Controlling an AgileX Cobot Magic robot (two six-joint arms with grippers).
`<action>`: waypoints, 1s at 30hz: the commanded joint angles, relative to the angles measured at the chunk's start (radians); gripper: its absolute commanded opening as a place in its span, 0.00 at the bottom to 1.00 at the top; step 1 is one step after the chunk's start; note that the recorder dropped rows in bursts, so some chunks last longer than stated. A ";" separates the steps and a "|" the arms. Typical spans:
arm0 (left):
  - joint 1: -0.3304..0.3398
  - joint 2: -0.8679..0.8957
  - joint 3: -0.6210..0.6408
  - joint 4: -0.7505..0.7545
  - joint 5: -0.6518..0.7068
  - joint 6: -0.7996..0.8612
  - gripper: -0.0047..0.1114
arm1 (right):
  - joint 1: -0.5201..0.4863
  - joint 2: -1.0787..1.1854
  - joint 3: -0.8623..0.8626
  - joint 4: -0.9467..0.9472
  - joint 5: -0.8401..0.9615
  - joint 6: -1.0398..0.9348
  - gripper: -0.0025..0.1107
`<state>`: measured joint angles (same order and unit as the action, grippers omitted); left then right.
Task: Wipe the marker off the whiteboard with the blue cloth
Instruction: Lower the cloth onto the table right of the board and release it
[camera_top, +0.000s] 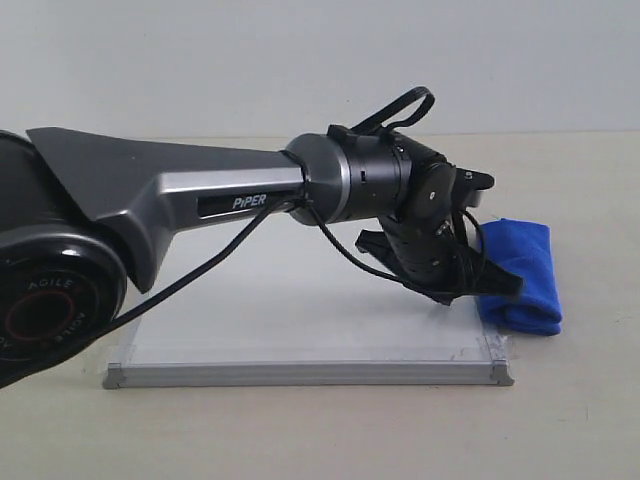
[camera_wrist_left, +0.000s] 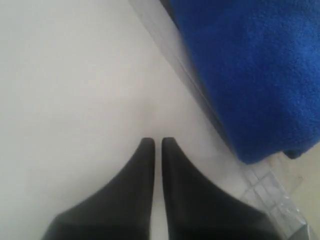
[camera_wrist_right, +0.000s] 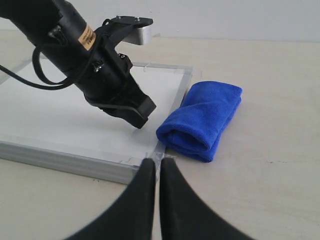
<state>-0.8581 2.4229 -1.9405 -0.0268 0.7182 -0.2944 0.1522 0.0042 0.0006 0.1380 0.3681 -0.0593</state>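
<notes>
One whiteboard (camera_top: 250, 325), one blue cloth (camera_top: 525, 265), two claws: left claw (camera_wrist_left: 157, 141), right claw (camera_wrist_right: 158, 161)

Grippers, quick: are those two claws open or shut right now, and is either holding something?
Left gripper: shut, empty, over the whiteboard beside the blue cloth.
Right gripper: shut, holding nothing.

Bright, soft, even light fills all three views, slightly washed out. The left arm (camera_top: 200, 190) throws only a faint diffuse shadow on the whiteboard (camera_top: 300, 330) beneath it. The left wrist view is blurred: the blue cloth (camera_wrist_left: 250, 75) beside the whiteboard looks smeared. The left pincer (camera_wrist_left: 157, 142) and right pincer (camera_wrist_right: 157, 161) show as dark, soft-edged silhouettes
</notes>
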 joint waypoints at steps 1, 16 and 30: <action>-0.015 -0.004 -0.008 -0.018 -0.056 0.004 0.08 | -0.003 -0.004 -0.001 -0.002 -0.005 -0.002 0.02; -0.034 -0.004 -0.008 -0.097 -0.090 0.007 0.08 | -0.003 -0.004 -0.001 -0.002 -0.005 -0.002 0.02; -0.061 -0.004 -0.008 -0.122 -0.100 0.011 0.08 | -0.003 -0.004 -0.001 -0.002 -0.005 -0.002 0.02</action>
<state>-0.9135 2.4229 -1.9405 -0.1305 0.6244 -0.2868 0.1522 0.0042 0.0006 0.1380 0.3681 -0.0593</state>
